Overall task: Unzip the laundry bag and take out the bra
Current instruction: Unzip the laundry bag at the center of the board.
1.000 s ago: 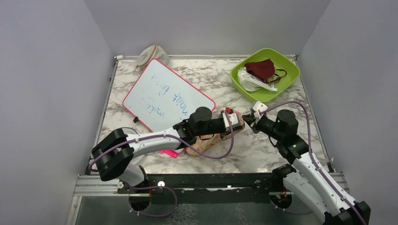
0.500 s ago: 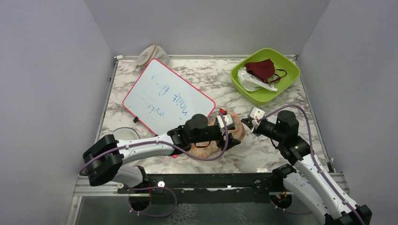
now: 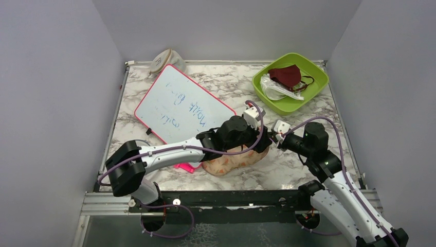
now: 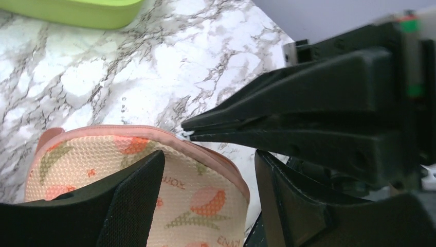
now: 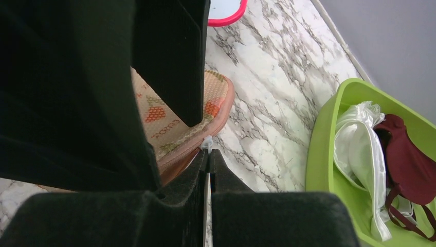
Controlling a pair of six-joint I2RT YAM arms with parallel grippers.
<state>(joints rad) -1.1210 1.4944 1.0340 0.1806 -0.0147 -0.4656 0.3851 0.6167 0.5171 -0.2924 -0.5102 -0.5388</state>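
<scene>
The laundry bag (image 3: pixel 230 163), peach with orange and green prints and pink zip edging, lies on the marble table in front of the arms. My left gripper (image 3: pixel 260 142) is open, its black fingers (image 4: pixel 134 206) on either side of the bag's right end (image 4: pixel 198 198) without clamping it. My right gripper (image 3: pixel 273 138) is shut on the small white zip pull (image 5: pixel 207 143) at that same end of the bag (image 5: pixel 169 121). Its closed tips (image 4: pixel 191 133) also show in the left wrist view, just above the pink edging. The bra is hidden.
A pink-framed whiteboard (image 3: pixel 180 105) lies at the back left, and a beige rounded fabric thing (image 3: pixel 164 60) is in the far corner. At the back right, a green bowl (image 3: pixel 317 74) holds a maroon mask (image 3: pixel 287 76) and a glossy white item (image 5: pixel 360 146). Grey walls enclose the table.
My left gripper opened and let go of the bag, and its jaws straddle the bag's end. The bag has settled lower on the table. The right gripper stays shut at the zip.
</scene>
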